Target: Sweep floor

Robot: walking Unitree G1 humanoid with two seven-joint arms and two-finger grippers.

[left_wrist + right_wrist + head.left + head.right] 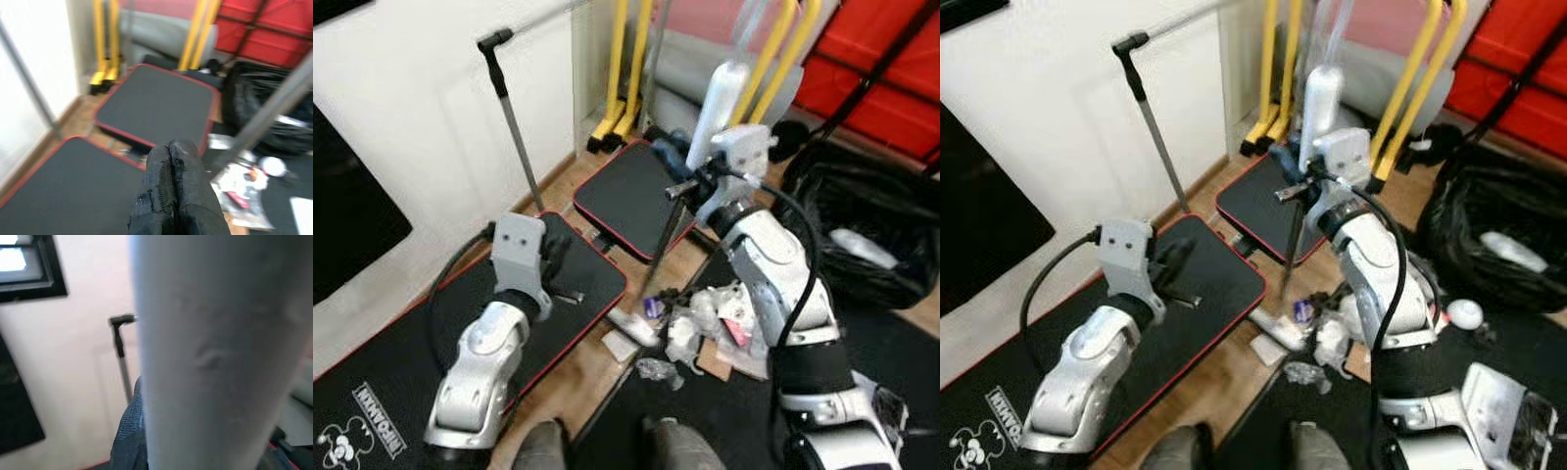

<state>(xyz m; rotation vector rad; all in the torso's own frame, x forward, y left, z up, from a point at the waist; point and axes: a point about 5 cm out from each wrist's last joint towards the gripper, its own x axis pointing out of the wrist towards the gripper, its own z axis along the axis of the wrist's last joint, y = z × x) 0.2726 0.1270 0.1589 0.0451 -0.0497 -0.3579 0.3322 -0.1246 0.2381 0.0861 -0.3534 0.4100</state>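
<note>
Sweeping looks underway: my right pincer (690,179) is clamped on the grey-handled broom (717,103), whose dark shaft slants down to the heap of crumpled white wrappers and scraps (705,328) mostly on the black floor mat beside the strip of wooden floor (578,377). My left pincer (171,188) hovers pressed closed, empty. Next I'd drag the litter together
</note>
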